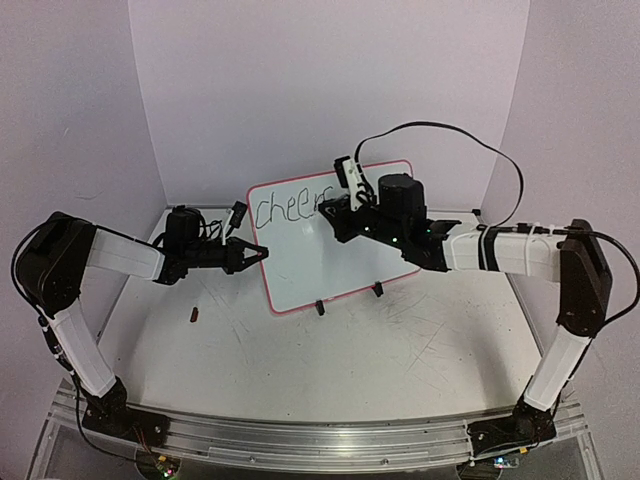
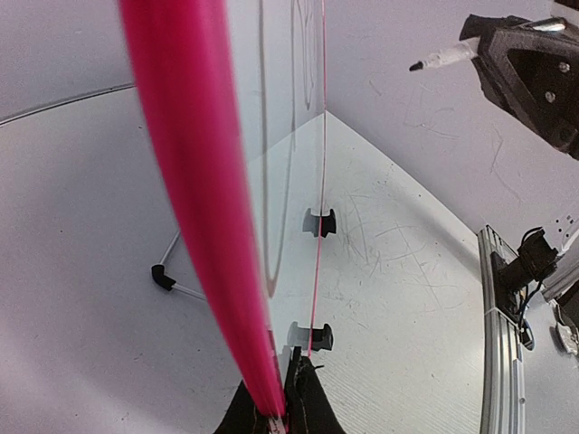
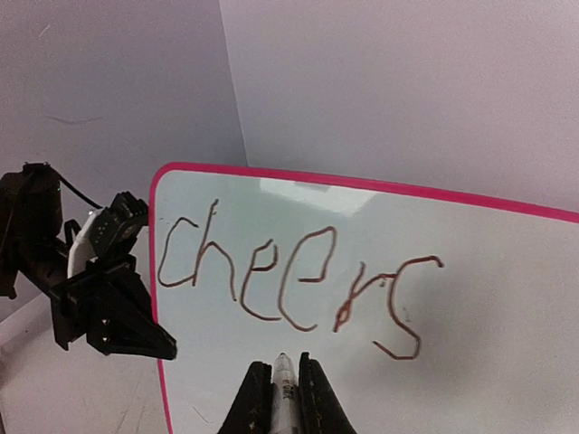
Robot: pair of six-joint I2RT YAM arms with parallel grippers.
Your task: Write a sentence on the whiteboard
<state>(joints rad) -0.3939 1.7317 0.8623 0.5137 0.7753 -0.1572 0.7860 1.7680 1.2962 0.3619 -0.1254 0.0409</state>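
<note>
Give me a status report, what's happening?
Left hand shut on whiteboard. Right hand shut on marker, tip off board. Sentence reads only "cheers". Nothing blocking.

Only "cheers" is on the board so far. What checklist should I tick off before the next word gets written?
1. Board steadied: left gripper clamped on the whiteboard rim, ok.
2. Both clip feet resting on the table: ok.
3. Right gripper holding the marker: ok.
4. Marker tip off the board face: ok, a gap shows in the left wrist view.
5. Bare room right of "cheers": ok.
6. Ink supply: cannot tell.
</note>
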